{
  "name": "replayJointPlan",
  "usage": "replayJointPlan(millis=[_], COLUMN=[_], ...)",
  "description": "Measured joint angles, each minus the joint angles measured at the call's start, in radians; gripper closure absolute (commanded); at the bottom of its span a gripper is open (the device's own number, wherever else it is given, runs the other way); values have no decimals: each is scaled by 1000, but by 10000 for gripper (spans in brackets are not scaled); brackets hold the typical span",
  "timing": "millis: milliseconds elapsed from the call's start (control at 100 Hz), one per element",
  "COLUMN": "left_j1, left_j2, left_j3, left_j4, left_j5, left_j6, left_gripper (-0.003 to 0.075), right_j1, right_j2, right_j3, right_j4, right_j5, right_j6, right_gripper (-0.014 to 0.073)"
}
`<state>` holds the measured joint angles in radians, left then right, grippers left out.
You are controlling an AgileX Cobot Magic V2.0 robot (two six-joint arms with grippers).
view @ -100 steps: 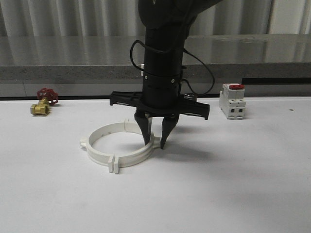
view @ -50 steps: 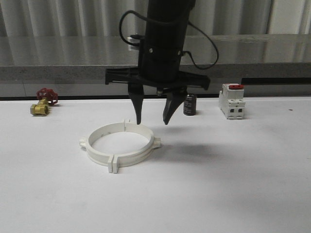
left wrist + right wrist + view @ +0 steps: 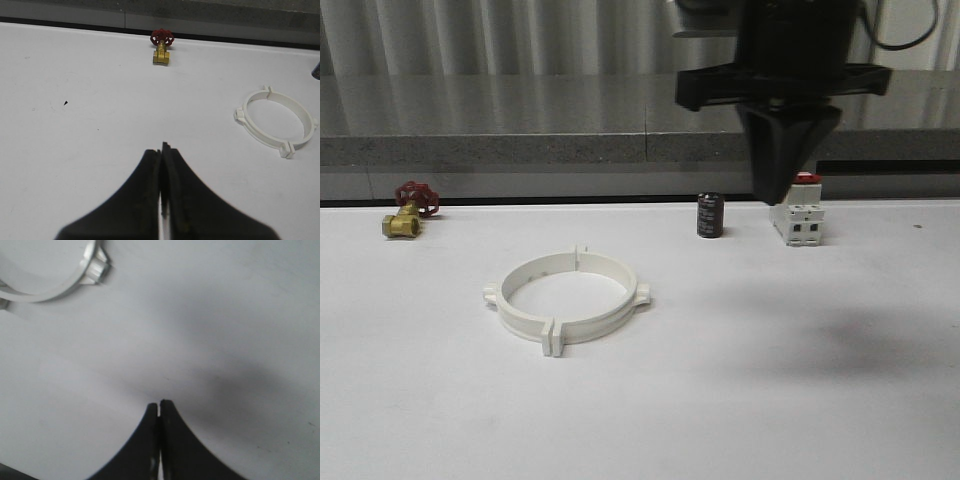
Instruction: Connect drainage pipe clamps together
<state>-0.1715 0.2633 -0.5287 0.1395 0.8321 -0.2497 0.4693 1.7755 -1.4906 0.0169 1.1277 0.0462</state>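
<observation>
Clamps: We see the two white drainage pipe clamps lying flat on the white table, left of the middle of the front view. They sit joined as one ring. Nothing touches them.
Ring in the left wrist view: We see it at the right side of the frame.
Right gripper: We see the right gripper high in the upper right of the front view, well apart from the ring. Its fingers are pressed together and hold nothing.
Left gripper: We see the left gripper at the bottom middle of its wrist view, fingers pressed together, holding nothing.
Other things: A brass valve with a red wheel sits far left. A small dark cylinder and a white block with a red top stand near the back.
</observation>
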Motion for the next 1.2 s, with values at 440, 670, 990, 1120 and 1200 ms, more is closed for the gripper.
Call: replayJointPlan(millis=[440, 670, 990, 1120, 1200], left_j1=[0, 0, 0, 0, 0], left_j2=[0, 0, 0, 0, 0], left_j3=[0, 0, 0, 0, 0], left_j4=[0, 0, 0, 0, 0], left_j5=[0, 0, 0, 0, 0], left_j6=[0, 0, 0, 0, 0], left_gripper=[741, 741, 741, 741, 741], right_j1=[-267, -389, -438, -438, -438], right_j2=[-485, -751, -1146, -1265, -1324], right_j3=[440, 624, 844, 930, 990], right_j4=[0, 0, -17, -24, -24], right_j5=[-177, -267, -476, -565, -630], right_j6=[-2, -2, -2, -2, -2], right_gripper=[660, 660, 660, 660, 660])
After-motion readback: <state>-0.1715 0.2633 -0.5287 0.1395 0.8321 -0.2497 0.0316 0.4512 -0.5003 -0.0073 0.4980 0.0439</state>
